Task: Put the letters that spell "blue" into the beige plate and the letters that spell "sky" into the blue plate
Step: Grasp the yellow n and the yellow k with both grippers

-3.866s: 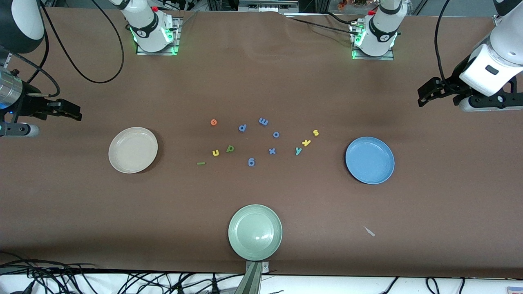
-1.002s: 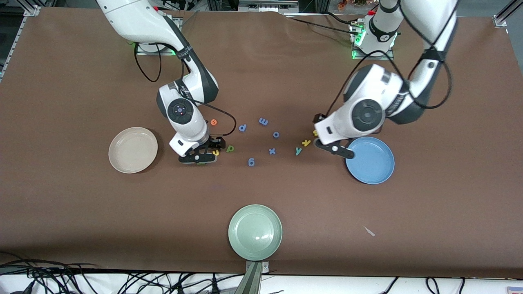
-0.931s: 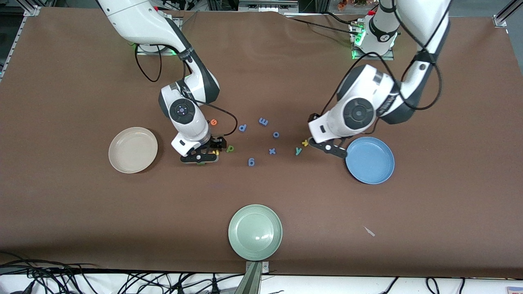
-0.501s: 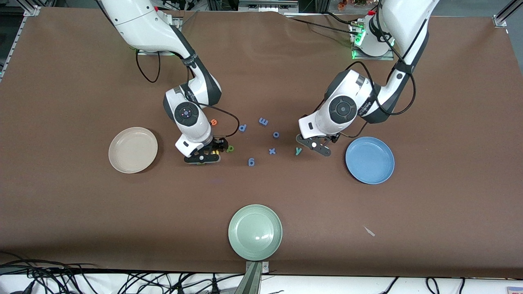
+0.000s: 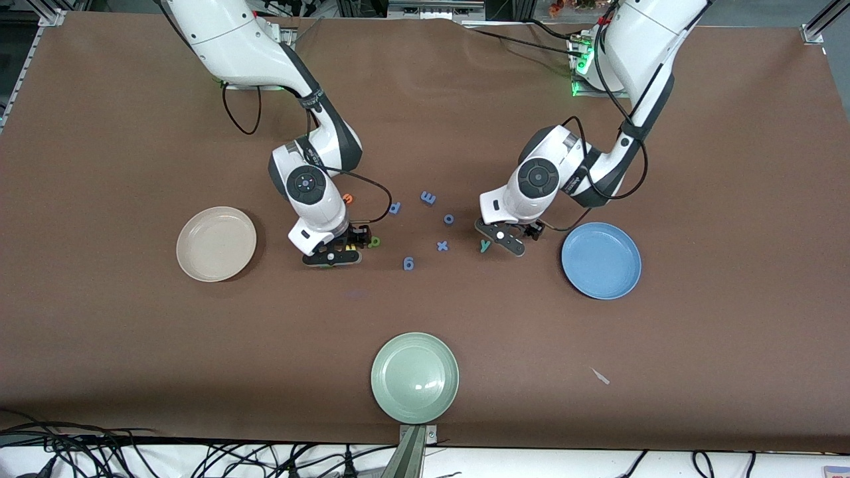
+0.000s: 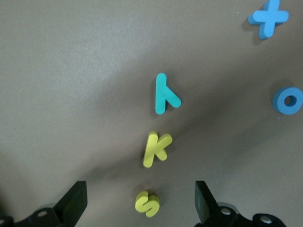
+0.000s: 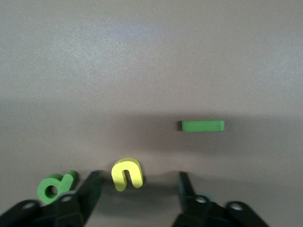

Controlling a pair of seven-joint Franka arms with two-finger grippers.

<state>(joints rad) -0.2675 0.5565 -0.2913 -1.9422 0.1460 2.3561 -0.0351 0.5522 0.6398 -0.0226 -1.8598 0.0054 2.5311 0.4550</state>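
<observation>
The right gripper (image 7: 136, 189), fingers apart, straddles the yellow foam "u" (image 7: 127, 173); the wide-open left gripper (image 6: 140, 203) brackets the yellow foam "s" (image 6: 147, 203).

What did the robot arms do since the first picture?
Both arms swung in from the table's ends and came down: the right end effector straddles the yellow u, the left end effector straddles the yellow s. Nothing is lifted yet; letters and plates stayed put.

A high front camera faces both arms; each wrist camera looks closely down at table letters.
</observation>
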